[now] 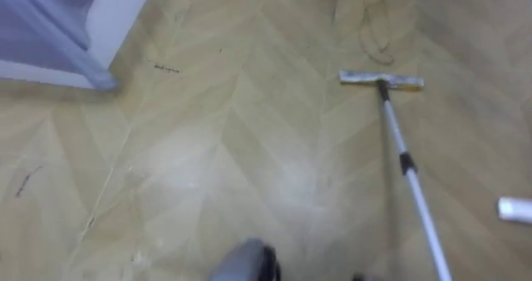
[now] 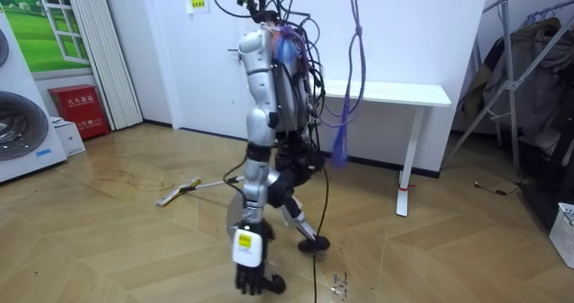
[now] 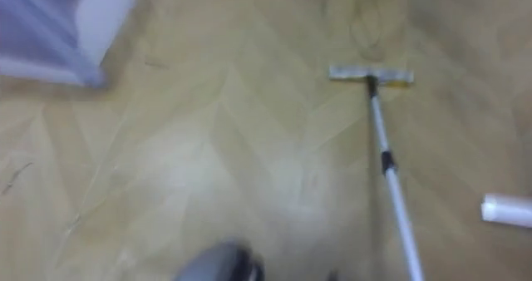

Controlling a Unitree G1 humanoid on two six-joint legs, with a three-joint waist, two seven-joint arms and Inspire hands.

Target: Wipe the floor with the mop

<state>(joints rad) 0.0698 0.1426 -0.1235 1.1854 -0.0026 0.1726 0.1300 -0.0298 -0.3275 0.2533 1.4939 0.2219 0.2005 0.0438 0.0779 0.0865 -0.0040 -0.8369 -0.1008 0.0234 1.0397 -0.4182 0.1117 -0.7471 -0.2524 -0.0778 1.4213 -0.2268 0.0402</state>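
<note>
A mop lies ahead of me on the wooden floor. Its flat pale head (image 1: 381, 80) is at the upper right, and its silver pole (image 1: 409, 175) runs back toward the lower right edge, out of the picture. In the room view the mop head (image 2: 168, 198) rests on the floor at the room view's left of me, with the pole (image 2: 211, 186) leading to my body. I stand bent slightly forward, facing the mop. My left hand (image 2: 272, 194) hangs low by my thigh on the side away from the pole.
A white table (image 2: 386, 93) stands behind me against the wall; a pale leg and white panel (image 1: 62, 44) are at my upper left. A white cylinder (image 1: 515, 209) pokes in at the right edge. A washing machine (image 2: 20, 133), a red box (image 2: 79, 110) and a drying rack (image 2: 525, 65) line the room.
</note>
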